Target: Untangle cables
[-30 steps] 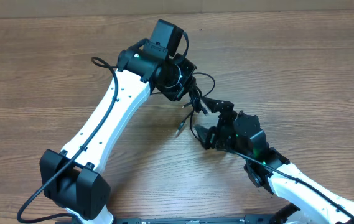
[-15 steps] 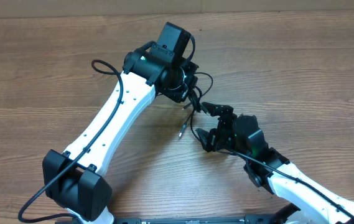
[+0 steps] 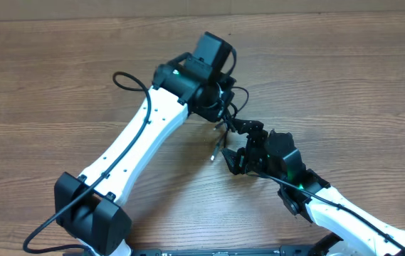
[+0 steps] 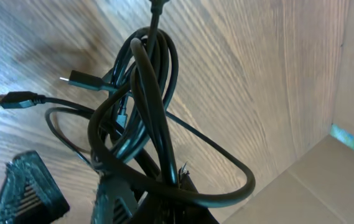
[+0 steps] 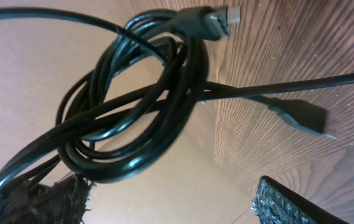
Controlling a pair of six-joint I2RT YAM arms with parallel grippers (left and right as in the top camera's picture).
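Observation:
The cables form one knotted black bundle hanging between my two grippers above the wooden table. My left gripper is shut on the bundle's upper part. In the left wrist view the loops run away from the jaws, with two plug ends sticking out to the left. My right gripper is open, just below the bundle. In the right wrist view the coil rests against its left finger, and the jaws are wide apart. One plug end dangles well above the table.
The wooden table stretches to all sides. A cardboard wall stands along the far edge. The left arm's own thicker black wire loops out beside its forearm.
My left arm has moved right and slightly nearer, carrying the bundle with it. The dangling plug has shifted right. The right gripper has stayed almost still.

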